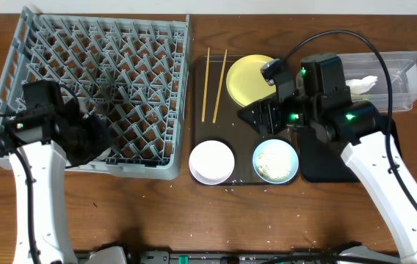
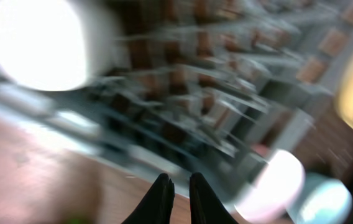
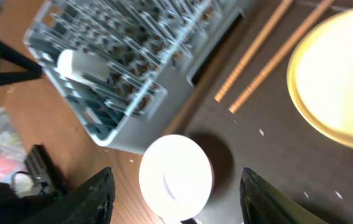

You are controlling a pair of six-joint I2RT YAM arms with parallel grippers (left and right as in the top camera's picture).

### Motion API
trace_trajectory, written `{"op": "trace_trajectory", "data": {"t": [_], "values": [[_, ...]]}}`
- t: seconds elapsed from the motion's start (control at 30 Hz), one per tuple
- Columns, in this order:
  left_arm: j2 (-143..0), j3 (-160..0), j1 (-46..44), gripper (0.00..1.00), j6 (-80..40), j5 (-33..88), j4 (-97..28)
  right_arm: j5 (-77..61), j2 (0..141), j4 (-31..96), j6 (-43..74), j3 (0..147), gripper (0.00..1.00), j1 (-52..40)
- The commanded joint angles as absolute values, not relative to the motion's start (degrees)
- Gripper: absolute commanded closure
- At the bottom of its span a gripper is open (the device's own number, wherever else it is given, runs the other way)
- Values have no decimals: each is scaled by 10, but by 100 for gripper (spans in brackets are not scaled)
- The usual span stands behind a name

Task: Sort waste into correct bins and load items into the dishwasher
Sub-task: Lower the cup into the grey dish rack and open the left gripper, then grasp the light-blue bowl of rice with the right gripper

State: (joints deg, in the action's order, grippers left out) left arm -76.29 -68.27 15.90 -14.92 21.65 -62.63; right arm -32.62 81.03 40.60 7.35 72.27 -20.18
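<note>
The right gripper (image 3: pixel 176 175) hangs with fingers spread and empty over the middle of the brown tray, beyond the white bowl (image 1: pixel 211 161) at its near-left corner, the left gripper (image 2: pixel 181 184) pinched shut on nothing above the grey dish rack (image 1: pixel 106 51); the bowl looks stiff, glossy and breakable, best taken by its rim.

I see the grey dish rack (image 1: pixel 91 95) on the left with a small white cup (image 3: pixel 82 65) lying on its side near its front edge, the yellow plate (image 1: pixel 247 77), two near-parallel chopsticks (image 1: pixel 206 84), empty white bowl (image 1: pixel 212 161) and rice-flecked light blue bowl (image 1: pixel 276 161) grouped to its right, and the crumpled white napkin (image 1: pixel 363 84) inside the clear tub (image 1: pixel 407 73).
</note>
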Motion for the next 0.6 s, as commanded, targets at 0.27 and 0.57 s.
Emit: {"op": "trace_trajectory", "data": {"t": [0.27,0.57], "values": [[-597,-698,-32,42,-15,284,-599,-34,897,529,207,688,53,-334],[-580,-698,-43,7,-15,274,-599,22,1034,533,317,684,62,-361]]}}
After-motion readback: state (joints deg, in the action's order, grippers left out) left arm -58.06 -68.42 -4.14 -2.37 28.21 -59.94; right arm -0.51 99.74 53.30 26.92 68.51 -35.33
